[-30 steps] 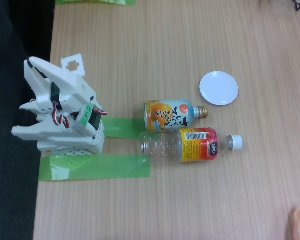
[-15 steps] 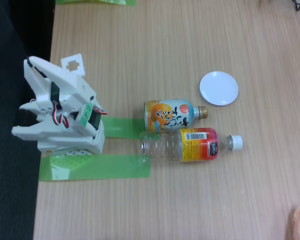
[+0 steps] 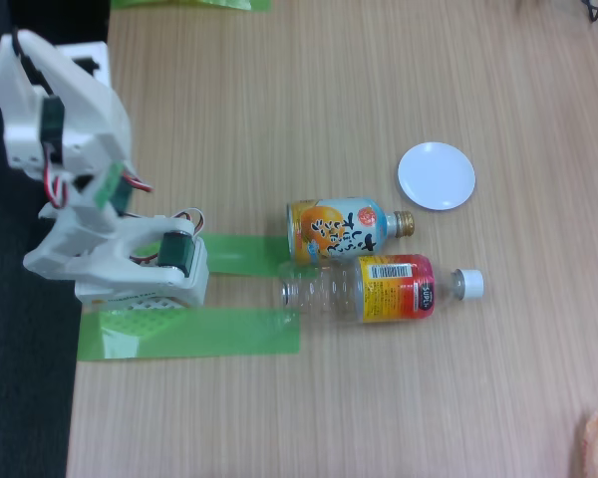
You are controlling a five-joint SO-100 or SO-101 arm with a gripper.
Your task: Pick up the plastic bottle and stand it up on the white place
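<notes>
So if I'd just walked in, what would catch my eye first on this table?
Probably the two bottles lying side by side mid-table: the clear plastic bottle with its red and yellow label, and a shorter orange and blue bottle just above it in the picture. Next, the small white plate up to their right, and the white robot arm at the left edge.

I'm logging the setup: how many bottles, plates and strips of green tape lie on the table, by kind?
Bottles: 2, the clear bottle and the orange bottle
Plates: 1, the white plate
Green tape strips: 3
Total: 6
</notes>
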